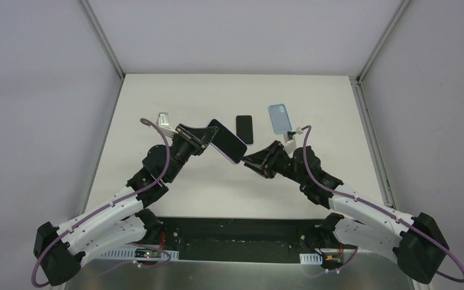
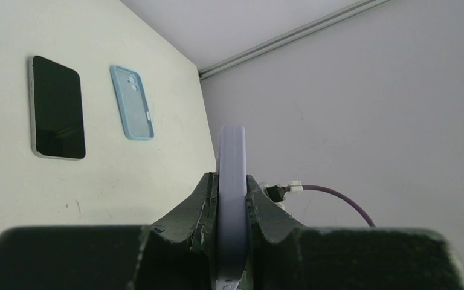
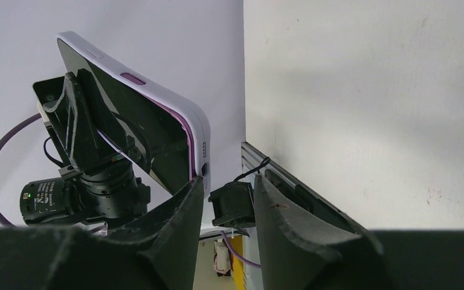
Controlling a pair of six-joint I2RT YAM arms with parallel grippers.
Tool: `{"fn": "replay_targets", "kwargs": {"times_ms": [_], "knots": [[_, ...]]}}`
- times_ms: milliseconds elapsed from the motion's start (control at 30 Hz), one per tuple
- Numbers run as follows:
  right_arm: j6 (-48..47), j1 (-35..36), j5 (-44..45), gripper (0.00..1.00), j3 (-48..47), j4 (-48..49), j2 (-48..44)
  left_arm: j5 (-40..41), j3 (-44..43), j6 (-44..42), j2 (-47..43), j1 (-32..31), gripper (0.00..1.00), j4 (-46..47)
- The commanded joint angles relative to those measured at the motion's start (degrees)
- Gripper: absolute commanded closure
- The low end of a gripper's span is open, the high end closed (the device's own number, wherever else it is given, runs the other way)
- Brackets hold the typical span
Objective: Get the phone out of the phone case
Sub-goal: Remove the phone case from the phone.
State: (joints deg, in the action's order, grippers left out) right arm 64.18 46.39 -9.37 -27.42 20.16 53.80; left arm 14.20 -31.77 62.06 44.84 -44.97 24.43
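A phone with a dark screen, in a lavender case (image 1: pixel 228 141), hangs tilted above the table. My left gripper (image 1: pixel 208 138) is shut on one end of it. The left wrist view looks along the case's edge (image 2: pixel 231 163), clamped between both fingers of the left gripper (image 2: pixel 231 202). From the right wrist, the cased phone (image 3: pixel 139 115) is up at the left. My right gripper (image 3: pixel 228 181) is open and holds nothing. Its left fingertip (image 3: pixel 194 186) sits right at the case's lower corner; I cannot tell if they touch. From above, the right gripper (image 1: pixel 248 162) is just below the phone's free end.
A bare black phone (image 1: pixel 244 129) lies flat on the white table (image 1: pixel 175 96), with an empty light blue case (image 1: pixel 280 118) to its right. Both also show in the left wrist view, the black phone (image 2: pixel 57 109) and the blue case (image 2: pixel 132 103). Grey walls surround the table.
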Motion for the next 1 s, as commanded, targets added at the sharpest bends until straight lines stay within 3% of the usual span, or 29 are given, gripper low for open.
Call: {"fn": "replay_targets", "kwargs": {"times_ms": [0, 267, 567, 800, 967], "knots": [[3.97, -0.57, -0.09, 0.61, -3.08, 2.66, 1.65, -7.38, -4.10, 6.21, -0.92, -2.47, 1.00, 9.58], [7.69, -1.03, 0.34, 0.59, -2.43, 1.90, 2.69, -7.30, -3.59, 6.05, -0.88, -2.58, 1.00, 9.67], [5.75, -1.18, 0.68, 0.59, -2.02, 1.11, 1.38, -6.80, -2.90, 5.92, -1.35, -2.72, 1.00, 9.68], [0.30, -1.22, 0.37, 0.55, -1.84, -6.74, -7.38, -1.66, -1.03, 2.43, -3.52, -2.67, 1.00, 9.68], [-8.83, -1.22, 1.66, 0.49, -2.44, -16.26, -15.11, -0.06, -0.70, 0.89, -4.07, -2.70, 1.00, 9.68]]}}
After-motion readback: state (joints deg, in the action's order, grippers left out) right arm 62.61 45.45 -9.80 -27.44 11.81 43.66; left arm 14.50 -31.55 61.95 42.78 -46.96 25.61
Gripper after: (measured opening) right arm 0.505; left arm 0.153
